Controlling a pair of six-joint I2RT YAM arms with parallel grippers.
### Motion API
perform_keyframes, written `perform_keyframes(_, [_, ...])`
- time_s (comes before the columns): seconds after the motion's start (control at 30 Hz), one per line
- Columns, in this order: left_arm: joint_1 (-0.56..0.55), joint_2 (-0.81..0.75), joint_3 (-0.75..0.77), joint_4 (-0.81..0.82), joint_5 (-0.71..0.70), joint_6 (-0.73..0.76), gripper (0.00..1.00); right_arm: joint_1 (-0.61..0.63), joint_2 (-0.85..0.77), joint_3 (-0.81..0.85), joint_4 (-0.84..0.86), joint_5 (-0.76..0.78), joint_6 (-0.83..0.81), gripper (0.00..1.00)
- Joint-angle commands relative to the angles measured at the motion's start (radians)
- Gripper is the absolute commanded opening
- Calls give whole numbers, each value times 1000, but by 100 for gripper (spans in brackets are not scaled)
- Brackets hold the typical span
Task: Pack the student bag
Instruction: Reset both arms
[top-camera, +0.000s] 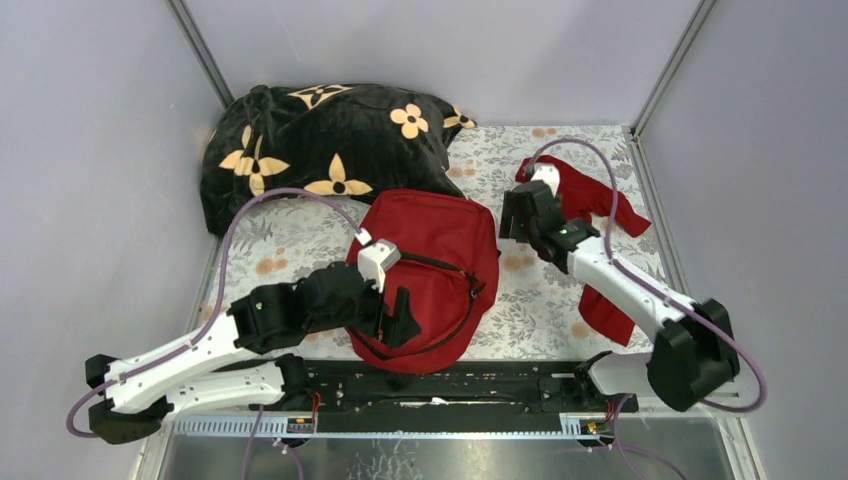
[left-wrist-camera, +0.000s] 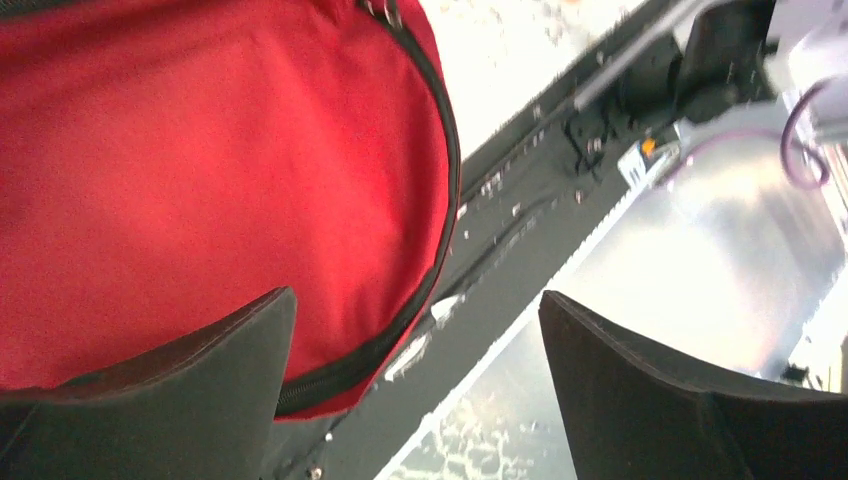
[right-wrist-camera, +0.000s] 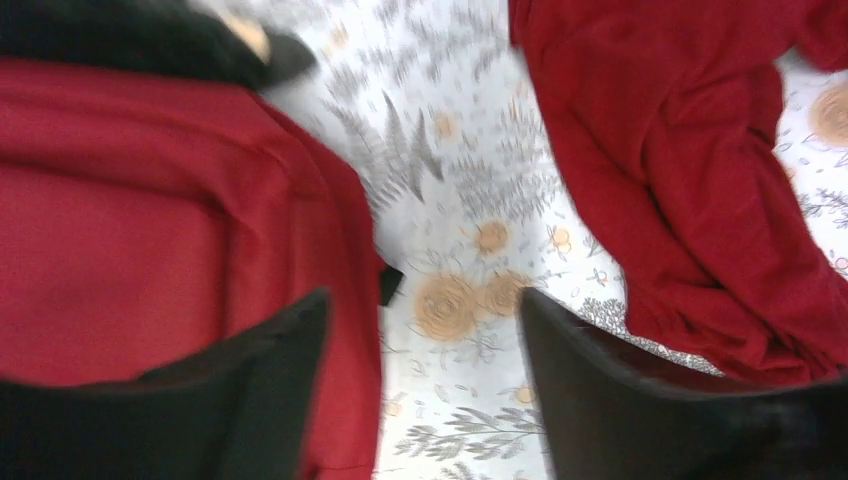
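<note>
Student bag (top-camera: 430, 262) lies on flowered tablecloth (top-camera: 540, 300) between grey walls (top-camera: 100, 150); left gripper (left-wrist-camera: 415, 297) and right gripper (right-wrist-camera: 422, 297) both spread apart, holding nothing.

The left pincer (top-camera: 404, 318) and right pincer (top-camera: 508, 215) are matte black, their fingers (left-wrist-camera: 200, 390) broad wedges tapering to a point. Behind each pincer come a white block (top-camera: 378, 258), black joint housings (top-camera: 270, 318) bearing a small green light (top-camera: 262, 305), white link shells (top-camera: 190, 352), and a looping purple-grey cable (top-camera: 290, 191).
</note>
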Motion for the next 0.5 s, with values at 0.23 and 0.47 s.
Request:
perform_keyframes(0.23, [134, 148, 365, -116, -643, -80, 99, 4, -443, 73, -115, 224, 28, 100])
perform_keyframes(0.47, [580, 126, 308, -159, -403, -66, 99, 5, -533, -59, -202, 330, 190, 100])
